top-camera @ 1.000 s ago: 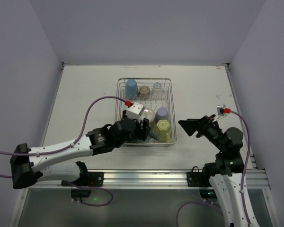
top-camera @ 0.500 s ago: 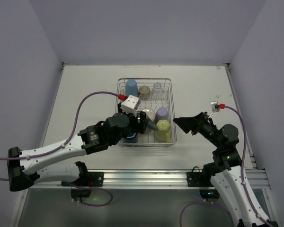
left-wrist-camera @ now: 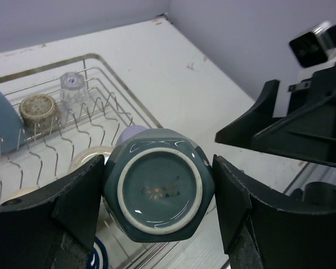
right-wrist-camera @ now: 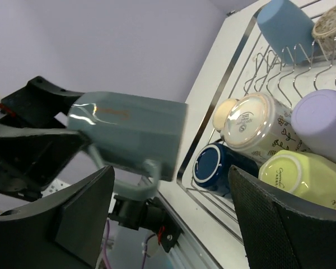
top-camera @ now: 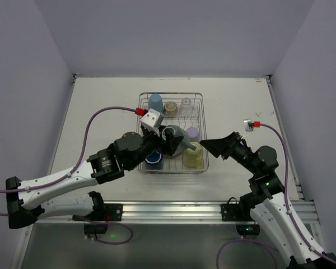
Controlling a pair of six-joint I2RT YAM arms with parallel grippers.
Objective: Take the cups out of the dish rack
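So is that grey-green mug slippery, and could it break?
Probably slippery: the grey-teal mug looks glossy, with shine on its side. Its flat facets likely help the left fingers grip. It looks ceramic, so a drop could chip it.

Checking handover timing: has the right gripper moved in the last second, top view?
Yes. The right gripper has shifted left toward the dish rack. Its tip now overlaps the rack's right edge in this view, where a small gap showed before.
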